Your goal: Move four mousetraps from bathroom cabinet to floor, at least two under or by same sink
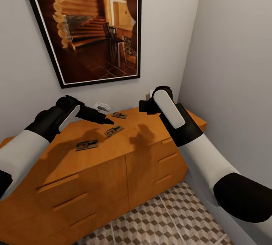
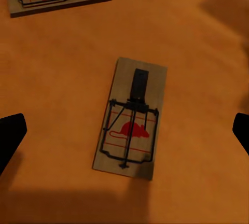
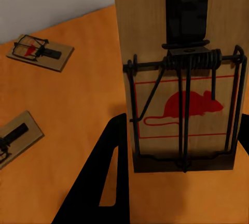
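Held mousetrap [image 3: 179,73]: pinched upright in the right gripper [image 1: 145,106], above the cabinet top's right half.
Other mousetraps: three lie flat on the cabinet [image 1: 113,169], at [image 1: 119,115], [image 1: 113,131] and [image 1: 87,145], strung from 1 o'clock down to 7 o'clock.
Left gripper [image 1: 107,121]: fingers spread wide, hovering over the middle trap [image 2: 132,117], not touching it.
Bathroom floor [image 1: 166,222]: cube-patterned tiles at 6 o'clock, below the cabinet front.
Framed picture [image 1: 90,25]: on the wall at 12 o'clock.
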### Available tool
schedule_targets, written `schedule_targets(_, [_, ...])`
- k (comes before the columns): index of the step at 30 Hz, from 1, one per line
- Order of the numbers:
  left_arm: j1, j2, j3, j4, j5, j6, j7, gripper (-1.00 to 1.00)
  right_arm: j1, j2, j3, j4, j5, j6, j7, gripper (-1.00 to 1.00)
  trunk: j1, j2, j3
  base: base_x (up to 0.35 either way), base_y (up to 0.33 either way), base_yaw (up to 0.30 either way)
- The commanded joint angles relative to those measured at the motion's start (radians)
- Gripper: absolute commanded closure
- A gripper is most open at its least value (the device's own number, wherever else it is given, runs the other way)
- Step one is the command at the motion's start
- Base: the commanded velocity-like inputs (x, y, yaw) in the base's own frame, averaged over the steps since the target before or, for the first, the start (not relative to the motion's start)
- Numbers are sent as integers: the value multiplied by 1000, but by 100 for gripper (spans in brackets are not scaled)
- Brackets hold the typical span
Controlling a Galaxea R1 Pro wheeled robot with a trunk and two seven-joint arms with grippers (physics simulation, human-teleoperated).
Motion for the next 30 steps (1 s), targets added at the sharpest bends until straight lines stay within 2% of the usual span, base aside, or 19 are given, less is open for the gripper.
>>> schedule_targets(1, [-1,1,-2,-1,-3,2,-5,-100,-1,0,1,-1,-10,3,-10,100,0,-1,-1,17,11,0])
schedule_targets(17, [3,0,-8,1,-2,2,-5,-100,-1,-2,0,-3,-9,4,-11,100,0,-1,-1,2,1,0])
schedule_targets(20, [4,0,-32,5,-2,2,-5,-100,-1,-2,0,-3,-9,5,-11,100,0,-1,-1,0,0,0])
schedule_targets(25, [5,0,-109,11,-1,0,-3,-100,-1,-2,0,-2,-10,4,-11,100,0,-1,-1,0,0,0])
schedule_targets(30, [6,0,-138,13,0,-1,-3,-100,-1,-2,0,-2,-10,4,-11,100,0,-1,-1,0,0,0])
